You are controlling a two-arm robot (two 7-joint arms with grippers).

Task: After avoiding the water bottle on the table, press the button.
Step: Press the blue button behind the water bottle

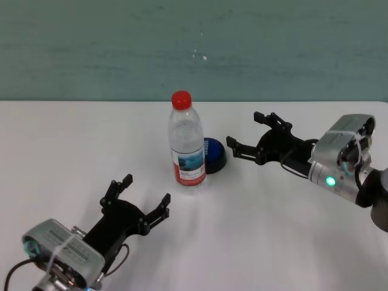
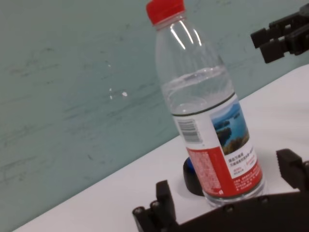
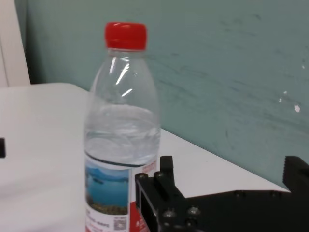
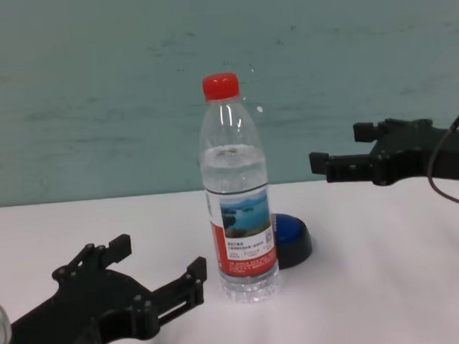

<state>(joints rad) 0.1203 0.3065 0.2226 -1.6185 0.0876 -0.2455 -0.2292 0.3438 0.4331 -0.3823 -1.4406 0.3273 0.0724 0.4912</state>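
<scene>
The water bottle [image 1: 187, 148] stands upright in the middle of the table [image 1: 291, 242], with a red cap and a red-and-white label. The blue button [image 1: 215, 155] sits just behind and to the right of it, partly hidden by the bottle. My right gripper [image 1: 244, 128] is open and empty, raised above the table just right of the button. My left gripper [image 1: 145, 191] is open and empty, low, in front and to the left of the bottle. The chest view shows the bottle [image 4: 238, 210], the button [image 4: 292, 238] and both grippers.
A teal wall [image 1: 194, 48] runs behind the table's far edge. Bare white tabletop lies to both sides of the bottle and in front of it.
</scene>
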